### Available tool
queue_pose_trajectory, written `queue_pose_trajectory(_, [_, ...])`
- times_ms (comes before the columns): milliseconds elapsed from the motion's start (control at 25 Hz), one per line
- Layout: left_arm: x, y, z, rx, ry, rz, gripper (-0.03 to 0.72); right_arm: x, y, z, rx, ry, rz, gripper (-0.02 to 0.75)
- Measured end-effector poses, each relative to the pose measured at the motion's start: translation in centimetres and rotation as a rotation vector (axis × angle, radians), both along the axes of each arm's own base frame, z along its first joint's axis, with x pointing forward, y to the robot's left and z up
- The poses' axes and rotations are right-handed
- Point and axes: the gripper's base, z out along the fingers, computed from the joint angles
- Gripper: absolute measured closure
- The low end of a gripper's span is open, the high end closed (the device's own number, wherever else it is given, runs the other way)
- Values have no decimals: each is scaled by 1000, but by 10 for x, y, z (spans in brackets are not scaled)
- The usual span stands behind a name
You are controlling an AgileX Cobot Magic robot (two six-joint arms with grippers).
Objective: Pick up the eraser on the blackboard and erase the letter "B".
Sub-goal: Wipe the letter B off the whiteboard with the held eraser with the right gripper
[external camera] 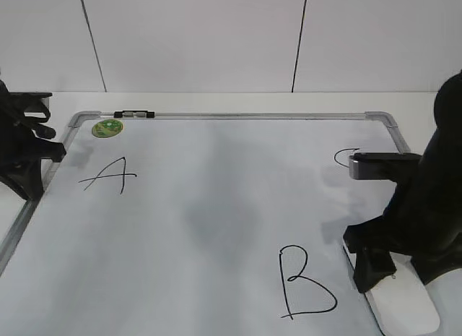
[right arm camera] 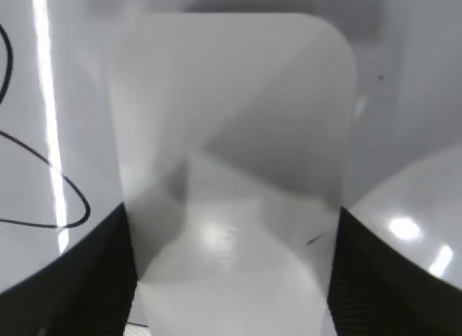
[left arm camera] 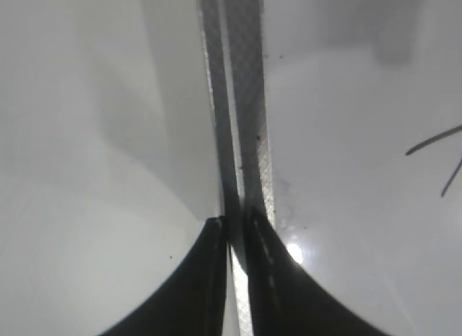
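The white eraser (external camera: 406, 308) lies on the blackboard (external camera: 238, 116) at the near right, just right of the black letter "B" (external camera: 303, 282). My right gripper (external camera: 372, 274) stands over the eraser's far end. In the right wrist view the eraser (right arm camera: 231, 119) fills the space between the two fingers of the right gripper (right arm camera: 232, 214), which press its sides. Strokes of the "B" (right arm camera: 72, 199) show at the left there. My left gripper (external camera: 30, 178) is shut and empty at the board's left edge. In its wrist view the left gripper (left arm camera: 234, 222) is over the grey frame (left arm camera: 245, 97).
A black "A" (external camera: 108, 175) is at the far left of the board and a "C" (external camera: 343, 157) is partly hidden behind the right arm. A round green sticker (external camera: 107, 128) and a black clip (external camera: 133, 114) sit at the far left corner. A white wall stands behind.
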Motion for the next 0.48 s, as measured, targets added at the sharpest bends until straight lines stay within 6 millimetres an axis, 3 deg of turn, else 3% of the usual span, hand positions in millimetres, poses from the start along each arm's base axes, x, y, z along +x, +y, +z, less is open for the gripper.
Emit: queue_pose_trajectory(480, [0,0,0,0,2,0,636,5,4,-7,-12,29,0,206])
